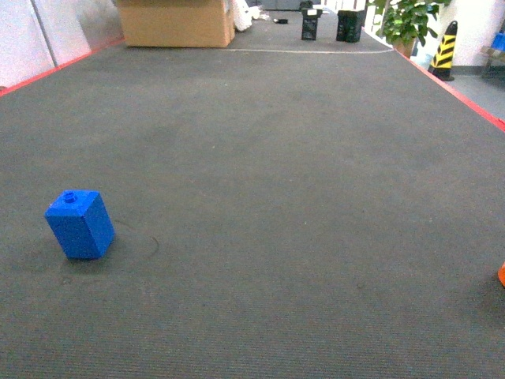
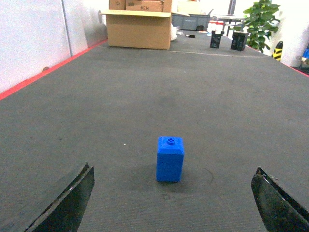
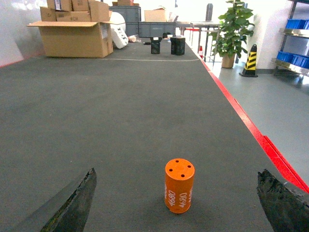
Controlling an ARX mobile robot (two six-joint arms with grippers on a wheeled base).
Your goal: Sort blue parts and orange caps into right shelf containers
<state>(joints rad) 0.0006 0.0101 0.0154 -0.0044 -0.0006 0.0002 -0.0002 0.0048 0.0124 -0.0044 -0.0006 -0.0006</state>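
Blue part [image 2: 170, 159] stands ahead of left pincer [image 2: 174, 203] (jaws spread).

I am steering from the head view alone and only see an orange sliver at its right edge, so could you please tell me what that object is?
Observer: It is an orange cap, a small upright cylinder with white digits on its side and holes in its top, seen in the right wrist view.
Operator: Thank you. Is the right gripper lined up on it?
Observer: The right gripper is open, and the cap stands between its fingers but ahead of them, untouched.
Operator: And how is the left gripper placed relative to the blue part?
Observer: The left gripper is open too, and the blue part stands upright, centred ahead of its fingers, untouched.
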